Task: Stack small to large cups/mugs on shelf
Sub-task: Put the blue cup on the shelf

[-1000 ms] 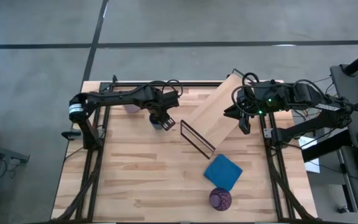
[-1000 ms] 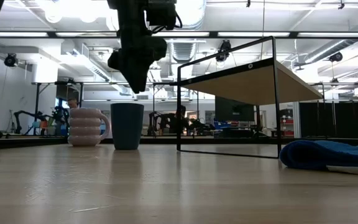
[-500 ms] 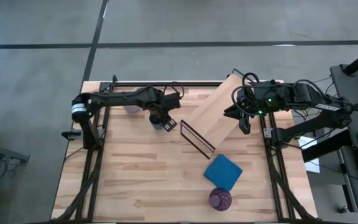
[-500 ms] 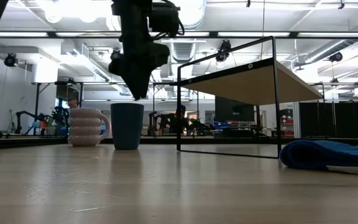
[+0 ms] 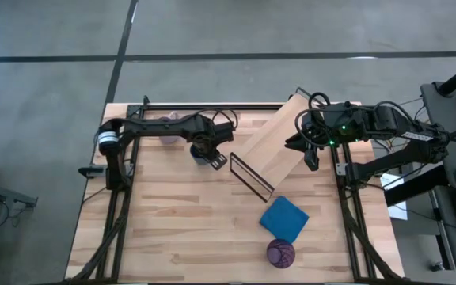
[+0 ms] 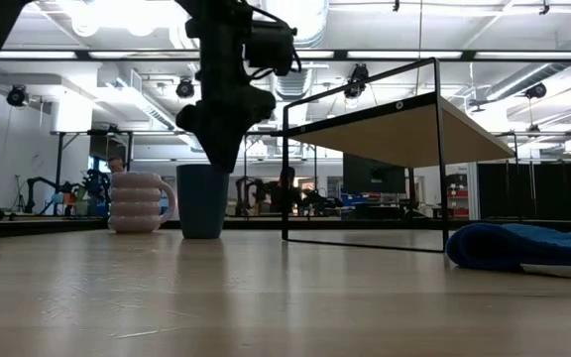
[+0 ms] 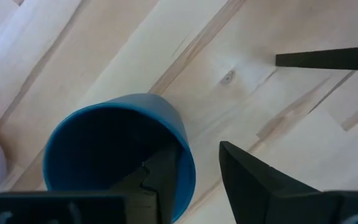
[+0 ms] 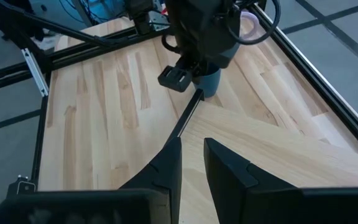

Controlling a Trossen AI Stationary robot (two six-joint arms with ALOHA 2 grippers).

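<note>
The small dark blue cup (image 7: 120,146) stands upright just beside the pale lavender handled mug (image 6: 139,202), and its rim is straddled by the left gripper (image 7: 194,180), fingers spread, one inside and one outside. The right gripper (image 8: 191,163), fingers narrowly parted, is held above the light-wood plank shelf (image 5: 274,146), apart from the cup.

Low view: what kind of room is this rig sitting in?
Most likely a robotics lab or workshop, not a home. Behind the table the low view shows an open industrial ceiling with exposed ducts and strip lights, and what may be other equipment at the back. The high view shows a bare grey floor.
</note>
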